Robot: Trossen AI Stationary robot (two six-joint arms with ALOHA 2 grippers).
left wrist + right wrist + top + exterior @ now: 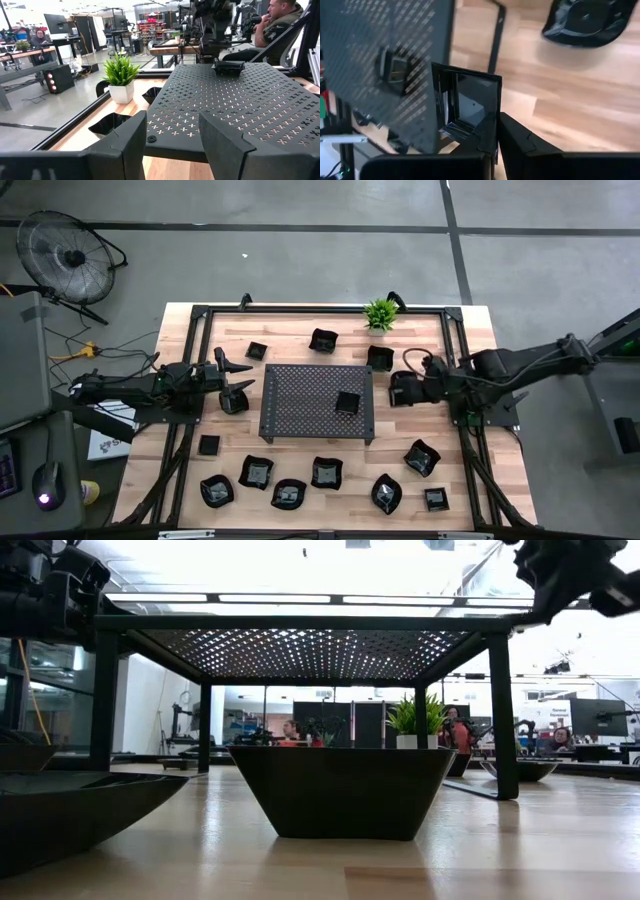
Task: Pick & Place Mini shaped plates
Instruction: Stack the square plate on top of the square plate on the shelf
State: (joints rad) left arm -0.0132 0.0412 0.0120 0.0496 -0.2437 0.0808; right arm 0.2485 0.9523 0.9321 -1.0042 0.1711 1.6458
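Note:
Several small glossy black plates lie around a dark perforated tray (318,402) on the wooden table. One square plate (347,402) rests on the tray's top near its right side. My right gripper (497,120) is just off the tray's right edge, shut on another square plate (470,97). My left gripper (236,383) waits open at the tray's left side, its fingers (125,145) pointing level at the tray with nothing between them. My right gripper pinches the square plate by one side wall, at its rim (489,124), between its two fingers. The fingers slant down from the table's right side. The plate is tipped on edge with its hollow facing the wrist camera, clear of the table.
A small green plant (380,313) stands at the far edge. A plate (379,358) sits close by the right gripper, and a wavy-rimmed one (587,20) lies on the wood nearby. A row of plates (290,480) lines the near side. People sit beyond the table.

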